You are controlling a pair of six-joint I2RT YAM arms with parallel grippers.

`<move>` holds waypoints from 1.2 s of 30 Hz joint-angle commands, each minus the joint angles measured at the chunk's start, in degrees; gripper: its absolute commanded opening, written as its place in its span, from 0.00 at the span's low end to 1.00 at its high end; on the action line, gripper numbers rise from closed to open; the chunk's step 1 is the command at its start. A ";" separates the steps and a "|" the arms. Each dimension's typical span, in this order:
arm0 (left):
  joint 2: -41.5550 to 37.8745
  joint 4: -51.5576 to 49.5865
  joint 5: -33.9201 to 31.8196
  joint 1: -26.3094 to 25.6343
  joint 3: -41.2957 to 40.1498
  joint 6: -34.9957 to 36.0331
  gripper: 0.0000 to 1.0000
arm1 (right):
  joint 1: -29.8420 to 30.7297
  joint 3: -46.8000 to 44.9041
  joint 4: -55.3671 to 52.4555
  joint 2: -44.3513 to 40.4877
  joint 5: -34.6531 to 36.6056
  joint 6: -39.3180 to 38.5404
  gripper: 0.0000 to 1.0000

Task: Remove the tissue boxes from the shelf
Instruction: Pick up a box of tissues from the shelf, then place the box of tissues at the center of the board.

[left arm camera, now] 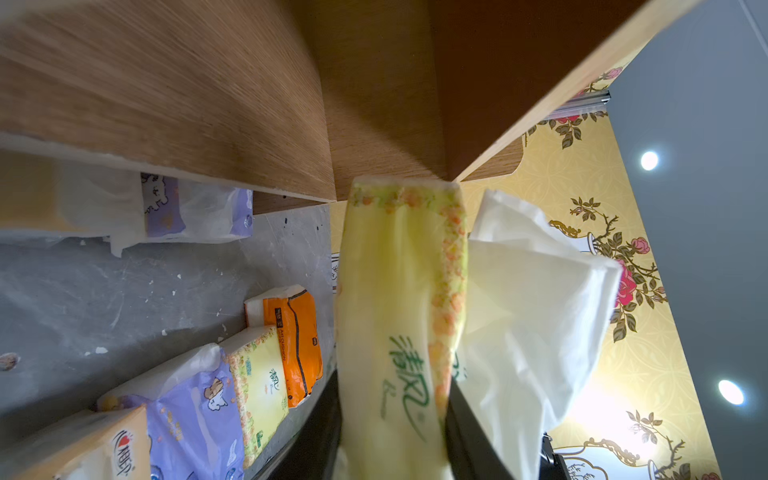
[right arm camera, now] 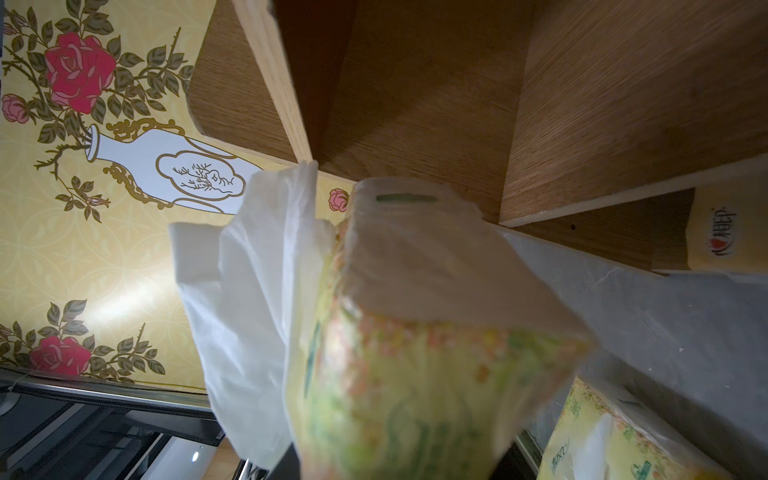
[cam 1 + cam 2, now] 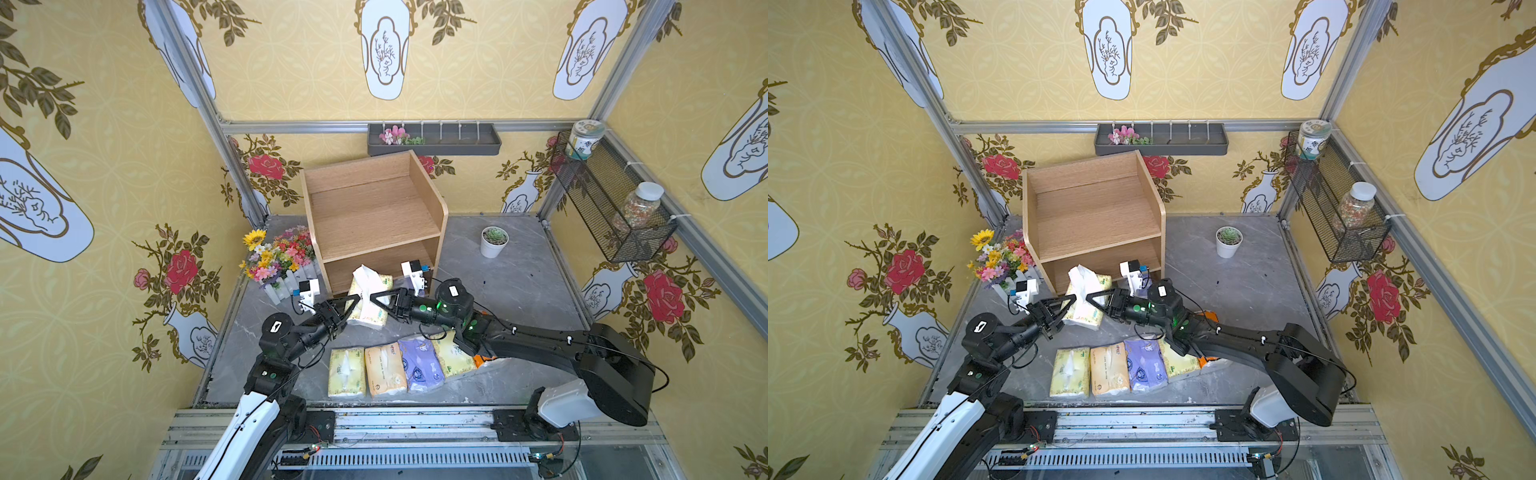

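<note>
Quick take: the yellow pack (image 3: 371, 309) sits just outside the mouth of the shelf (image 3: 374, 208), up at its middle tier, with both arms on it. The left gripper (image 3: 352, 305) has its jaws clamped across one side of the pack. The right gripper (image 3: 380, 301) has its jaws around the opposite side, but I can't tell if they're actually biting.

Handling guess: very light and squashy, basically a soft brick in slick plastic wrap, so it'll dent under the jaws and could slide if pinched at a corner. I'd hold it across the narrow width, mid-body. Don't grab the white tissue (image 3: 365, 276) sticking out the top (it'd just pull free and the pack would drop). Not fragile at all, so squeezing is fine.

Elsewhere, a row of 5 packs (image 3: 419, 365) is lined up on the surface (image 3: 519, 282) near the front edge. 2 more look tucked in the bottom tier: a lavender pack (image 1: 166, 208) and a cream pack (image 2: 723, 224).
</note>
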 commanded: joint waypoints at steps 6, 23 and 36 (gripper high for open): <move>-3.19 -17.77 -11.37 -0.03 5.46 9.00 0.90 | 0.52 0.48 3.51 -0.45 -0.41 -0.60 0.35; -2.29 -46.86 -47.35 2.54 17.40 19.62 0.94 | 16.72 8.02 -29.26 0.57 15.50 -14.15 0.31; -11.05 -53.85 -55.80 10.03 27.45 20.88 0.93 | 21.24 21.62 -25.50 19.29 16.70 -3.56 0.29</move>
